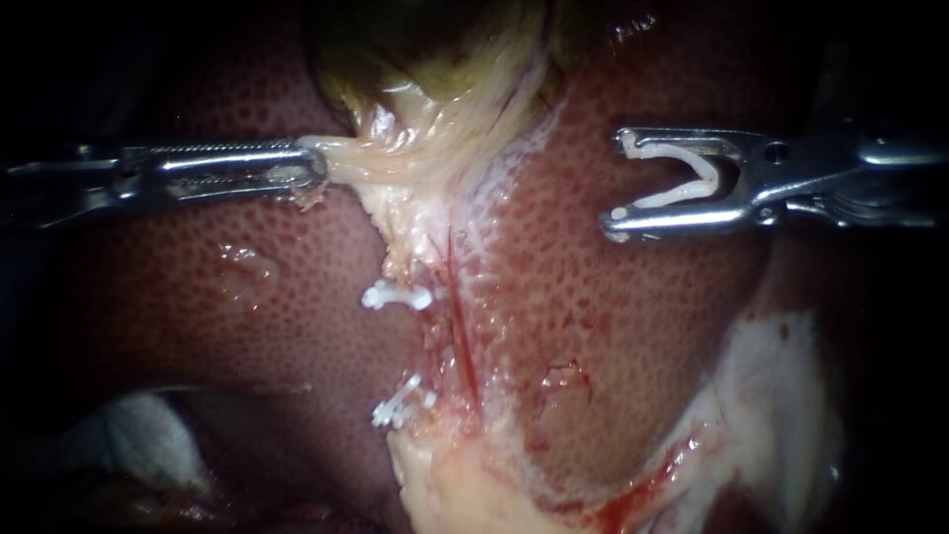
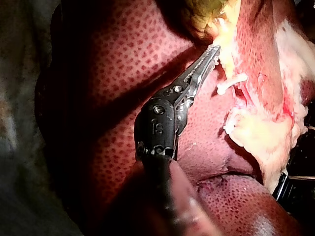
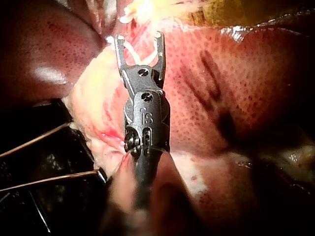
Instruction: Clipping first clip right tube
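Endoscope view: left instrument (image 1: pixel 316 168) end effector gripping gallbladder (image 1: pixel 445 59) neck, stretching right tube (image 1: pixel 461 331) taut below gallbladder; right instrument (image 1: pixel 615 183) end effector carrying spread clip (image 1: pixel 692 183), hovering right of gallbladder, apart from tissue.

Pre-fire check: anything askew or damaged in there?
Lower clip sits tilted against the level upper clip. Blood streaks the pale edge below the liver. Loaded clip in the right instrument looks seated, clear of tissue. Left instrument grips gallbladder tissue; nothing odd.
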You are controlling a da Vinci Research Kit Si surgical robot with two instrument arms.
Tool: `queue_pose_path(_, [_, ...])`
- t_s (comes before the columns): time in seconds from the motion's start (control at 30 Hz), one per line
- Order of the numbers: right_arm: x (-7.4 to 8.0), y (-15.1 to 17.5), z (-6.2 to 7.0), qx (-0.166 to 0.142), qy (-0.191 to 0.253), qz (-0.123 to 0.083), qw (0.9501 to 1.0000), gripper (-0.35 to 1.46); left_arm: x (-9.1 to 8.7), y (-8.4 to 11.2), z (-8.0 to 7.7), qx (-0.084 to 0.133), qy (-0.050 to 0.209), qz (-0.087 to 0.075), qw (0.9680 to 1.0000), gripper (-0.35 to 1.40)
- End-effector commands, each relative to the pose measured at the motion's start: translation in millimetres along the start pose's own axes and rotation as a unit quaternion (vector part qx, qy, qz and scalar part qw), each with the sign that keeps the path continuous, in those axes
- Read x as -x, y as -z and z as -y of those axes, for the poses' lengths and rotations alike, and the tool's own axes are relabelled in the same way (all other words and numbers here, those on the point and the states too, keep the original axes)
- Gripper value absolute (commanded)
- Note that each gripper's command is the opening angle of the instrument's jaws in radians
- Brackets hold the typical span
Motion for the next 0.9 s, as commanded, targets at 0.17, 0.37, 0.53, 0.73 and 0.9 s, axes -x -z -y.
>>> queue_pose_path(0.17, [1.9,-1.5,0.8,-0.013,-0.031,-0.004,0.9994,0.49,0.0,0.0,0.0,0.000,0.000,0.000,1.0000,-0.35])
queue_pose_path(0.37, [4.9,-4.6,1.6,-0.027,-0.051,0.017,0.9982,0.48,-0.1,0.2,0.1,-0.002,0.001,0.000,1.0000,-0.35])
queue_pose_path(0.53, [8.3,-8.3,2.4,-0.040,-0.069,0.036,0.9962,0.48,-0.1,0.2,0.1,-0.002,0.001,0.000,1.0000,-0.35])
queue_pose_path(0.73, [12.1,-12.3,2.8,-0.051,-0.089,0.046,0.9936,0.48,-0.2,0.4,0.5,-0.005,0.002,-0.001,1.0000,-0.35])
queue_pose_path(0.9, [14.6,-15.2,2.9,-0.054,-0.097,0.062,0.9918,0.48,-0.3,0.6,0.9,-0.007,0.003,-0.001,1.0000,-0.35])
